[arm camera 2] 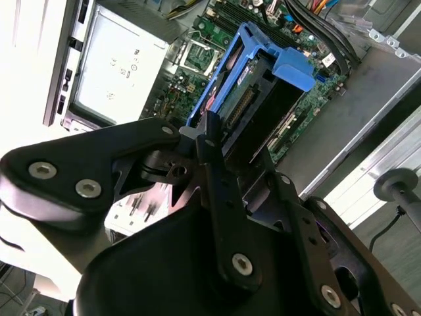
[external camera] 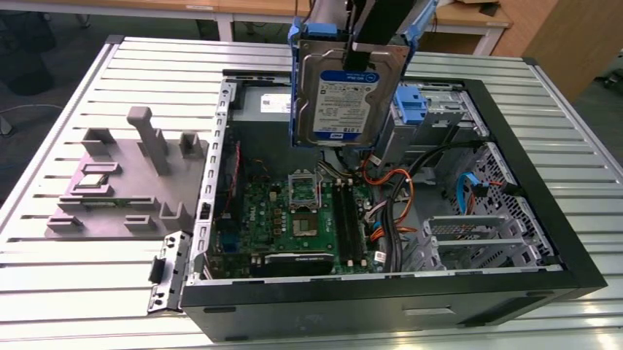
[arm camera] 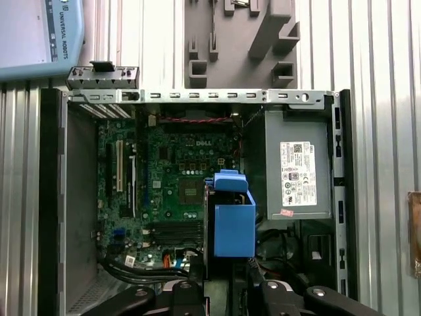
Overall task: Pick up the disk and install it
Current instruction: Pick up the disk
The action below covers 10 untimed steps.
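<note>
Slatted metal table (external camera: 68,95) is carrying an open PC case (external camera: 570,251), w/ a grey fixture (external camera: 127,182) at its 9 o'clock in the exterior view. Gripper (external camera: 362,52) is clamping the disk (external camera: 339,98) firmly, hanging it upright & label out, above the case's 12 o'clock end.

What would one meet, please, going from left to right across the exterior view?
Grey moulded plastic fixture → flat silver metal disk with blue rails, held aloft → perforated silver metal drive cage.
</note>
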{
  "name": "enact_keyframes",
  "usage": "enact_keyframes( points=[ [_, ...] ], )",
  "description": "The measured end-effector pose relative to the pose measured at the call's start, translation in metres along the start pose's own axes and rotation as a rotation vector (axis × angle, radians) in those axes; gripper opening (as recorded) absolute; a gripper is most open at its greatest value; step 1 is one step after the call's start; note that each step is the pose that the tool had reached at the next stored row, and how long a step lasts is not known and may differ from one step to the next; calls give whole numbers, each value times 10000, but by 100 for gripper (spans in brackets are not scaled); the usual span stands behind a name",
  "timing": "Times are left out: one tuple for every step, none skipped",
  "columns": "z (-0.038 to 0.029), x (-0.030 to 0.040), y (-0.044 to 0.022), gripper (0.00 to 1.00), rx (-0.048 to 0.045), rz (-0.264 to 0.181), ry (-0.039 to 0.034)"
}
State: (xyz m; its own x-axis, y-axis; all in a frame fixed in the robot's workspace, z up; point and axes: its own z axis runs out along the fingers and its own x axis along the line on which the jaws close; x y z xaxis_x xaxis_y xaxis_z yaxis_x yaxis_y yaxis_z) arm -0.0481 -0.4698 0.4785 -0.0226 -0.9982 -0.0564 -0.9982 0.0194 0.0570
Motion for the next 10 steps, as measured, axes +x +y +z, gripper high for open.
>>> enact_keyframes(
  points=[
    [-1,3,0,35,-1,0,2],
    [-1,9,-1,35,-1,-1,1],
    [-1,18,-2,35,0,-2,0],
    [-1,30,-2,35,0,-1,-1],
    [-2,44,-3,35,0,0,-1],
    [-3,60,-3,35,1,-1,-1],
    [-4,76,-4,35,0,-1,-1],
    [-5,93,-5,35,0,-1,-2],
    [-6,111,-6,35,0,0,-1],
    [-7,128,-6,35,0,0,-1]
  ],
)
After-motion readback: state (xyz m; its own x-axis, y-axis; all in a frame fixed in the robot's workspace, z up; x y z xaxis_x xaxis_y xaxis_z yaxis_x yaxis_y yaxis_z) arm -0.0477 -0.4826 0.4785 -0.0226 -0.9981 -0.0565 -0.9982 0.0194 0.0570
